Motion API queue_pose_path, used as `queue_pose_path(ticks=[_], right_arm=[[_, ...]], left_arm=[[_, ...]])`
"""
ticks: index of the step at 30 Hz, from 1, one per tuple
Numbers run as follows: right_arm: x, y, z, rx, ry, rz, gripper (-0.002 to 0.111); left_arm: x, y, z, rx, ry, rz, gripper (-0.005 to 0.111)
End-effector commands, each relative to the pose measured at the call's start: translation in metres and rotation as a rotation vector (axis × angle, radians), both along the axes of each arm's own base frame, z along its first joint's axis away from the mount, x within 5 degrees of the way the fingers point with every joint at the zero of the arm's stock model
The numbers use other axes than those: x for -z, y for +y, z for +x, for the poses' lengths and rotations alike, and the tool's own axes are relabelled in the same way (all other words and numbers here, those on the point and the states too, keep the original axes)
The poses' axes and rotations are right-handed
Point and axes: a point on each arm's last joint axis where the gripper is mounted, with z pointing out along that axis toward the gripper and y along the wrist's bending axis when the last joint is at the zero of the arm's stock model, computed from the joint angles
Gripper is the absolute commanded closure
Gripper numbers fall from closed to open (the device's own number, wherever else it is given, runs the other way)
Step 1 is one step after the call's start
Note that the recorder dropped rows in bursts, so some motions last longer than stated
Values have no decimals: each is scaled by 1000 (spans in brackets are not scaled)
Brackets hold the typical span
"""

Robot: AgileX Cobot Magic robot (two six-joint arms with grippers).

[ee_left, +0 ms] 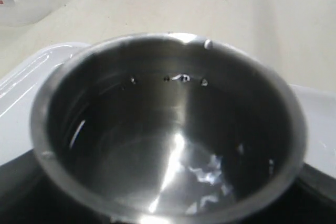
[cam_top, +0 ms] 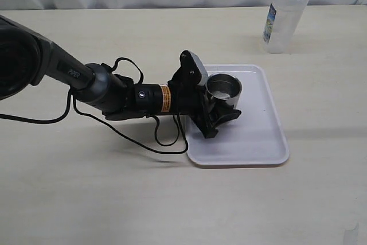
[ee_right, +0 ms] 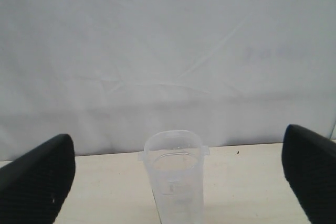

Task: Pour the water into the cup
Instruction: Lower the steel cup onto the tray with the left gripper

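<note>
The steel cup stands upright at the far-left part of the white tray. My left gripper reaches in from the left, its black fingers pressed to the cup's sides and shut on it. In the left wrist view the cup fills the frame; a little clear water glints at its bottom and drops cling to the inner wall. The translucent pitcher stands at the far right of the table. My right gripper is wide open and empty, well short of the pitcher.
The left arm and its black cable lie across the left half of the beige table. A white backdrop hangs behind the table's far edge. The tray extends to the cup's right.
</note>
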Motion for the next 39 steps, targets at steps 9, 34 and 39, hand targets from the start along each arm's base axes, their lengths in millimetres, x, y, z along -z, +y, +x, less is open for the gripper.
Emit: queue_pose_path(ticks=[9, 34, 39], right_arm=[[2, 1, 0, -6, 2, -4, -1], [2, 0, 0, -4, 6, -5, -1], [2, 0, 0, -4, 6, -5, -1]], left_arm=[[-9, -3, 2, 1, -29, -50, 107], [-9, -3, 2, 1, -31, -47, 45], [-8, -3, 3, -3, -29, -36, 42]])
